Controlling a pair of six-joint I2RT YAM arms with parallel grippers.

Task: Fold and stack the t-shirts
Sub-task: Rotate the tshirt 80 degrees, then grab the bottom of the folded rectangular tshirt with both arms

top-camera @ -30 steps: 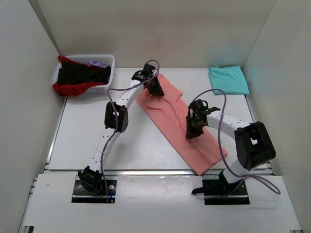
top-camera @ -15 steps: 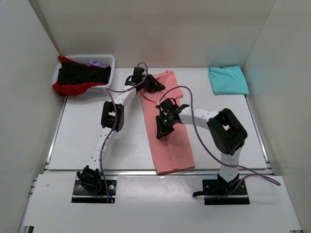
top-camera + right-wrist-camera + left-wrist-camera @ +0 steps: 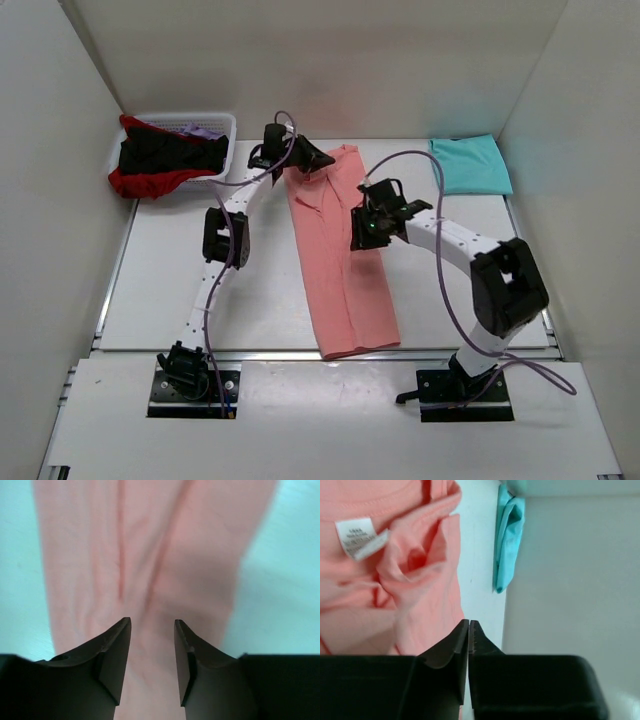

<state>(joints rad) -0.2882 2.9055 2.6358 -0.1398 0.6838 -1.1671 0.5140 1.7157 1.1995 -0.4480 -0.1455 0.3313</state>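
T-shirts, five by my count: one salmon-pink laid out on the white worktop, one turquoise, and a black, a red and a lilac heaped in the basket.

The pink shirt lies mid-worktop as a long narrow strip, folded lengthwise, running from the far middle down to the near edge. Its cloth is soft and creased, bunched into lumps at the collar end, with a white label showing inside the neck. The turquoise shirt is a flat folded square in the far right corner, well apart from the pink. The one basket, white slatted plastic, sits in the far left corner, and the red shirt spills over its left and near rim.

My left arm reaches to the far end of the strip. Its jaws sit by the collar, pressed tip to tip; I see no cloth between the tips. My right arm bends in from the right. Its jaws hang over the strip's right side about midway along, partly open with nothing between them.

A purple cable arcs off the right arm, over the worktop between the pink and turquoise shirts. Plain pale walls close in the left, far and right sides.
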